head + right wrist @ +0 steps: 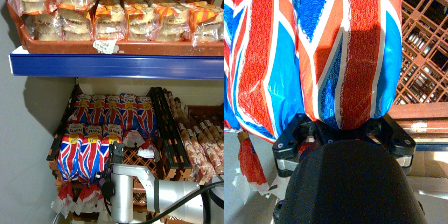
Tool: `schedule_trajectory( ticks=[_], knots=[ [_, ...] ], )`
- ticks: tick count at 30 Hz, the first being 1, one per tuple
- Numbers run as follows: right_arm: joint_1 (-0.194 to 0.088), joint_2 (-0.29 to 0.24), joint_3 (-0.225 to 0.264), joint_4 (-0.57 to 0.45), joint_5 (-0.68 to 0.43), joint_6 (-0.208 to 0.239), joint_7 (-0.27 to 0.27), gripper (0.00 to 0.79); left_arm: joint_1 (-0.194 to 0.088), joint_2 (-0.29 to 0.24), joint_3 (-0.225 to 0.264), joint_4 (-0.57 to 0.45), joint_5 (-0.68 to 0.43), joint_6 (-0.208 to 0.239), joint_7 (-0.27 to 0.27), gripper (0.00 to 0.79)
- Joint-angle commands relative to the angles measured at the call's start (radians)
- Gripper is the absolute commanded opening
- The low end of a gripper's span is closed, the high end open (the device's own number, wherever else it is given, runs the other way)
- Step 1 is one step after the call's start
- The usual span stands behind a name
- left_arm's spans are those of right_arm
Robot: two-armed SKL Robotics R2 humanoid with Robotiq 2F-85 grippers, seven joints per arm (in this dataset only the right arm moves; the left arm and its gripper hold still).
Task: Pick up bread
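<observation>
The bread, a flag-patterned loaf sitting at the lower left of the head view in the brown crate under the blue shelf, is sitting between my right gripper's spread fingers, which are closing around its end.

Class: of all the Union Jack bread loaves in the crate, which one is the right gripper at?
The rightmost loaf of the front row, its red, white and blue plastic bag between the right gripper's fingers; the back-row loaves sit farther off.
</observation>
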Motion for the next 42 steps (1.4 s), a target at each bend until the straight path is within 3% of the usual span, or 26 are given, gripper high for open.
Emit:
schedule_trajectory(
  ticks=[1,19,42],
  knots=[
    [0.000,0.000,0.002,0.001,0.001,-0.002,-0.001,0.019,0.000,0.000,0.000,0.000,0.000,0.000,0.000,0.000],
    [0.003,-0.006,0.003,0.002,0.001,-0.002,-0.006,0.015,0.000,0.000,0.000,0.000,0.000,0.000,0.000,0.000],
    [-0.015,-0.044,-0.011,-0.018,-0.049,-0.002,0.011,0.013,0.000,0.000,0.000,0.000,0.000,0.000,0.000,0.000]
  ],
)
